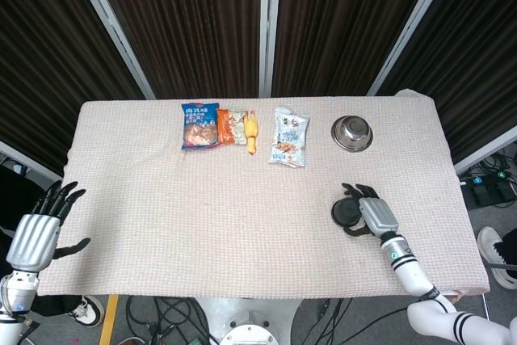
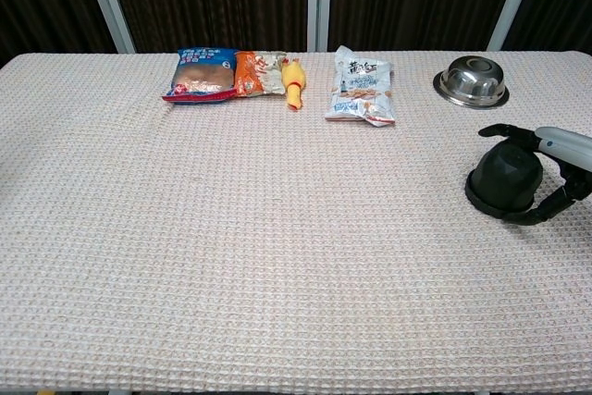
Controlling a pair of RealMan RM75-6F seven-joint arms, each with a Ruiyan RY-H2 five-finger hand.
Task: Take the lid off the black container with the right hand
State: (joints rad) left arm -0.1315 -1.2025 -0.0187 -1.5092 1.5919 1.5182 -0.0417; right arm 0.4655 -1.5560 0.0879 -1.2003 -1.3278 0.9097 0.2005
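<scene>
The black container [image 1: 347,212] [image 2: 505,178] stands near the table's right edge, a dark dome on a wider rim, its lid on. My right hand [image 1: 376,215] [image 2: 566,147] wraps it from the right. The fingers [image 2: 504,130] curl round its far side and the thumb lies against the near rim. My left hand [image 1: 36,232] hangs off the table's left edge with fingers spread and nothing in it; the chest view does not show it.
A steel bowl [image 1: 352,132] [image 2: 472,79] sits behind the container. Along the back lie a blue snack bag [image 1: 200,125], an orange packet [image 1: 232,126], a yellow rubber chicken [image 1: 251,132] and a white packet [image 1: 290,136]. A woven cloth [image 2: 277,256] covers the table.
</scene>
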